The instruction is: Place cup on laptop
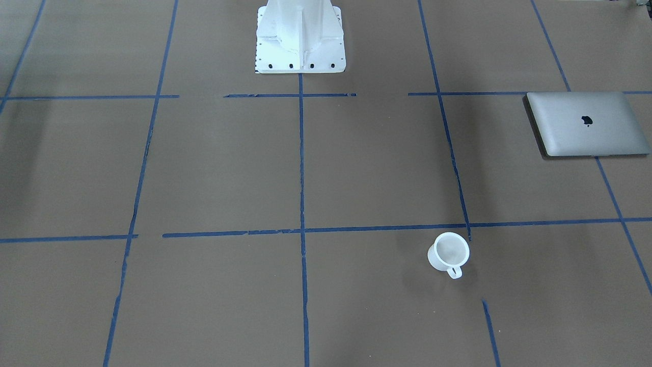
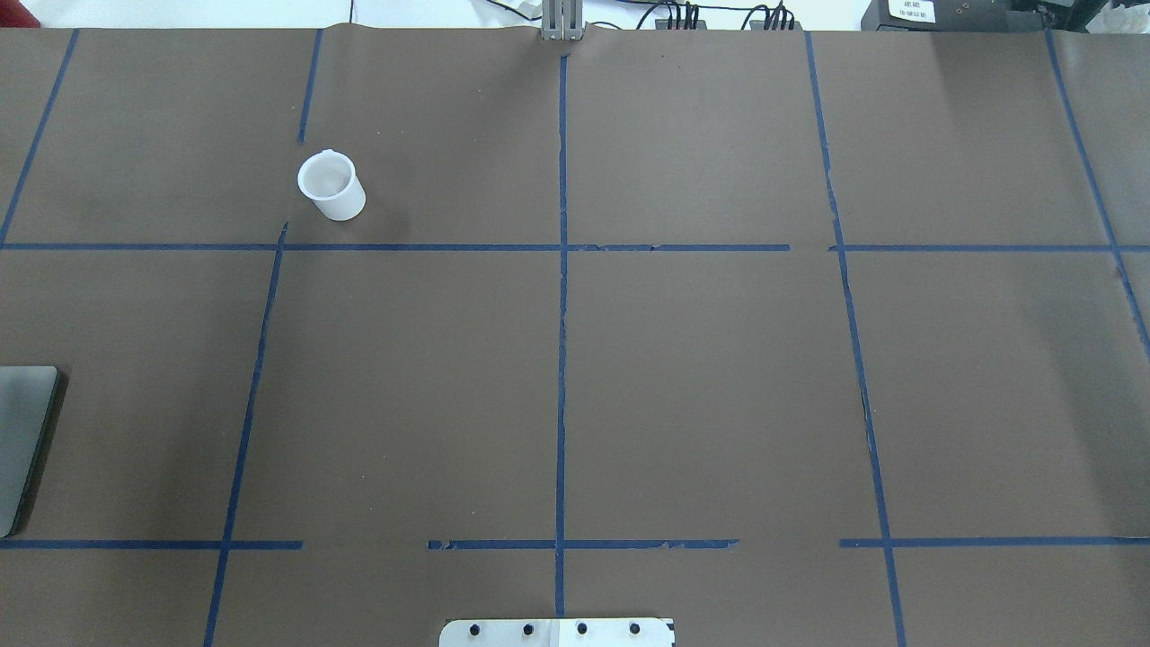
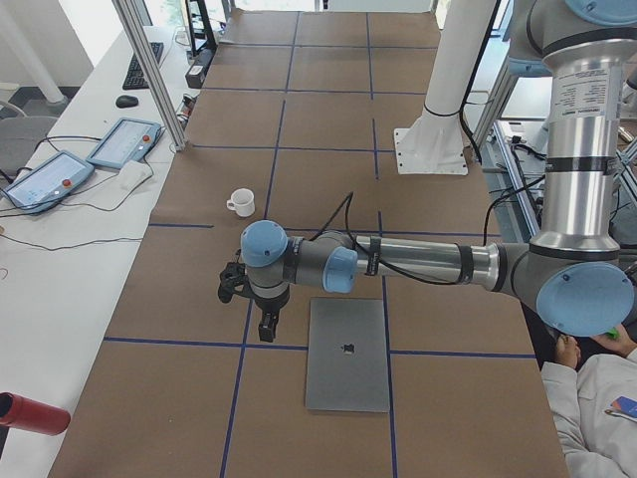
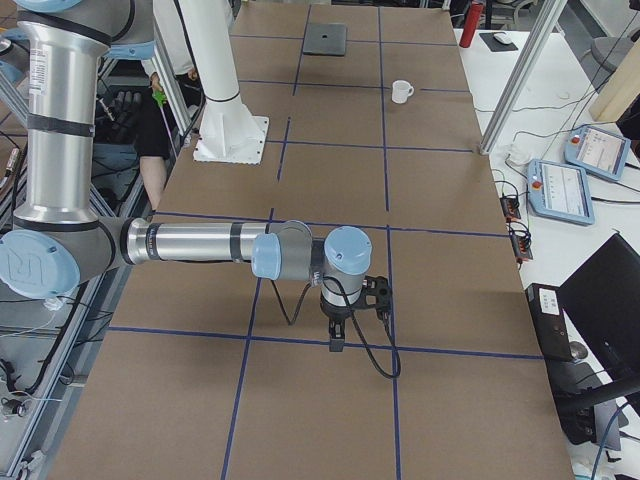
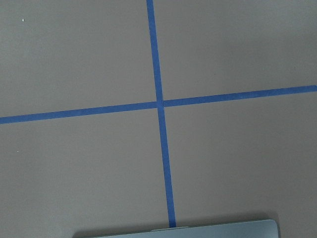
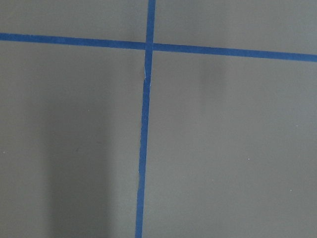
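The white cup [image 1: 449, 253] stands upright on the brown table, its handle towards the operators' side; it also shows in the overhead view [image 2: 331, 185] and in the left side view [image 3: 240, 202]. The closed silver laptop [image 1: 586, 124] lies flat on the robot's left, well apart from the cup; its edge shows in the left wrist view [image 5: 198, 232]. My left gripper [image 3: 267, 324] points down just beyond the laptop's [image 3: 347, 354] far corner. My right gripper [image 4: 337, 335] hangs over bare table, far from both. I cannot tell whether either is open or shut.
The white robot pedestal [image 1: 300, 38] stands at the table's robot side. Blue tape lines [image 2: 561, 314] grid the brown paper. Teach pendants [image 3: 124, 142], a metal post [image 3: 149, 70] and a red bottle [image 3: 30, 413] sit on the side bench. A person [image 3: 597, 398] sits by the robot.
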`<state>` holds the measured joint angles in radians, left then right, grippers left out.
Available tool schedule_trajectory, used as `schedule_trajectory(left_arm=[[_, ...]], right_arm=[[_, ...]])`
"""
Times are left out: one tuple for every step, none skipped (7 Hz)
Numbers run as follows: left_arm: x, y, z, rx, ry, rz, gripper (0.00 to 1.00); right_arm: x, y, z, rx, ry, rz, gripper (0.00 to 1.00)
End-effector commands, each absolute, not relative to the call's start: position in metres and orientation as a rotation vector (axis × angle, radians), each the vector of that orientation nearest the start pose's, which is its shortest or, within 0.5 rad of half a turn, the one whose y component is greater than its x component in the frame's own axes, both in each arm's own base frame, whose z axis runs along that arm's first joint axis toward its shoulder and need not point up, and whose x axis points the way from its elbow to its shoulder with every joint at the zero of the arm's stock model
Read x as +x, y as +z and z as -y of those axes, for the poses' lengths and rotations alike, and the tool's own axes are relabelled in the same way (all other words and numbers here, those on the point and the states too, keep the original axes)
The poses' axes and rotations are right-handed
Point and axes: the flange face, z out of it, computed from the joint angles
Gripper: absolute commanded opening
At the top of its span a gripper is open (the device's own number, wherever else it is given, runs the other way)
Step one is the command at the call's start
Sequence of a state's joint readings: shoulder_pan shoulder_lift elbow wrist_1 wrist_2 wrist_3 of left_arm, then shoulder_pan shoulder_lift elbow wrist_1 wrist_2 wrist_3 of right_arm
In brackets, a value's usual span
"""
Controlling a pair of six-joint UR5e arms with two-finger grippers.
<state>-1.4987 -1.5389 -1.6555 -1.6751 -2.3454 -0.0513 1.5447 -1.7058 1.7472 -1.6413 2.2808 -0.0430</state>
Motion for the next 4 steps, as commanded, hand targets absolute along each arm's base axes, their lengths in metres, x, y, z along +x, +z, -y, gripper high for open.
schedule_trajectory(left_arm=[[-0.028, 0.619, 0.492, 0.105, 0.081, -0.783, 1.0], [-0.028, 0.625, 0.491, 0.095, 0.079, -0.781, 1.0], [-0.024, 0.62, 0.493, 0.106, 0.094, -0.781, 1.0], [-0.003, 0.613, 0.496, 0.128, 0.139, -0.784, 1.0]], right_arm=[[0.057, 0.646, 0.434, -0.022, -0.056, 0.709, 1.0], [0.057, 0.646, 0.434, -0.022, -0.056, 0.71, 1.0], [0.057, 0.646, 0.434, -0.022, -0.056, 0.709, 1.0], [0.057, 0.646, 0.434, -0.022, -0.056, 0.71, 1.0]])
